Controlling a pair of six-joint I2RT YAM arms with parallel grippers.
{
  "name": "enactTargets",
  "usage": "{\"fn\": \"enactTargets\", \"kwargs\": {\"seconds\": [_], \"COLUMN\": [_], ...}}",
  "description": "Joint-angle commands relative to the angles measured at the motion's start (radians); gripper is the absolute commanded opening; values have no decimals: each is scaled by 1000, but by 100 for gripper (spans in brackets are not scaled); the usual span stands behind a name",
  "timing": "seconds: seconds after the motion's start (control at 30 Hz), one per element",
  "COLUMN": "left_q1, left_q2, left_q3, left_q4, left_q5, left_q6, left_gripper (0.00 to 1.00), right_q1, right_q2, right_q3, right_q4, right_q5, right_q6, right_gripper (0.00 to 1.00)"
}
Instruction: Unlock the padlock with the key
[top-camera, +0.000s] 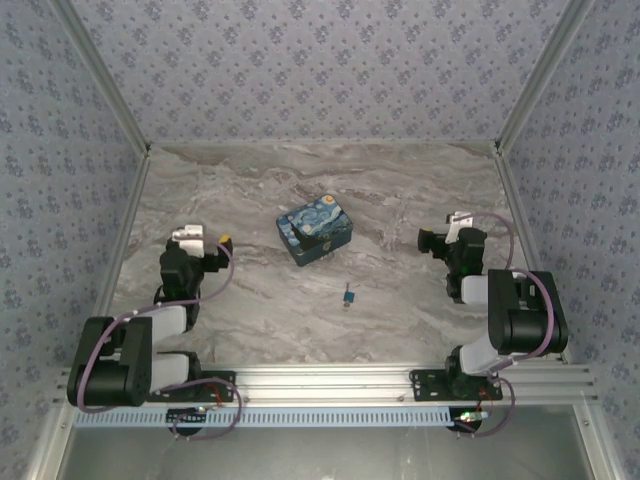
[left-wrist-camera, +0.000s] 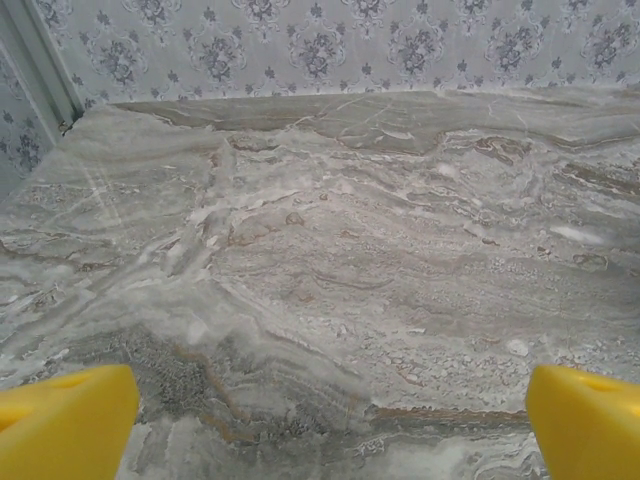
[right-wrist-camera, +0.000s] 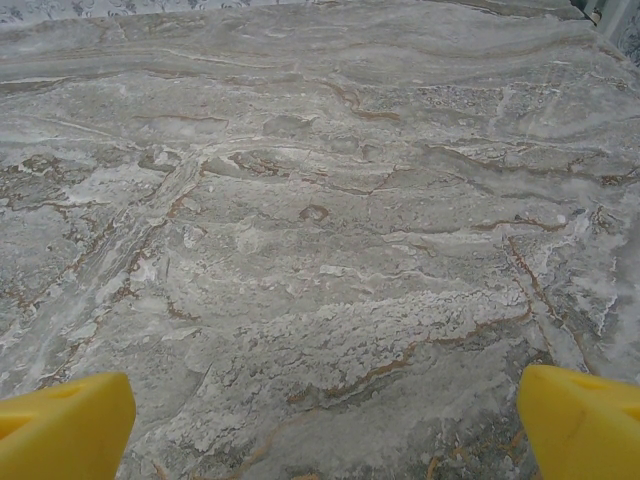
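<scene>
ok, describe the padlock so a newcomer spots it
On the grey marbled table, find the blue-and-yellow painted box near the middle. Nearer the arm bases and slightly right, apart from it, lies the tiny blue padlock with a dark metal shackle. It is far smaller than the box and plain, not patterned.

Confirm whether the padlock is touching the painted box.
Apart. The top view shows the padlock lying clear of the box, with a strip of bare table between them.
</scene>
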Motion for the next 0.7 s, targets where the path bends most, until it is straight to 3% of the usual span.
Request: {"fn": "enactTargets", "kwargs": {"seconds": [0.0,0.2,0.23,0.3,0.37,0.67], "left_q1": [8,11,11,21,71,61], "left_q2": [57,316,296,258,276,281], "left_q3": [-19,4,33,163,237,231], "left_q4": [156,395,322,18,-102,-80], "left_q5": [14,5,-18,-50,-22,-56], "left_q6": [42,48,37,10,-50,-39], "left_gripper": [99,99,99,99,99,99], "right_q1": [7,9,8,9,12,29], "right_q2": [3,4,4,4,4,4], "right_q3": [19,22,22,23,24,26], "right_q4": [-2,-5,-6,-7,-9,-10], "right_q5": [11,14,15,20,23,51], "right_q6": [-19,-20,-20,-21,-22,-33], "right_gripper": [100,100,100,100,100,100]}}
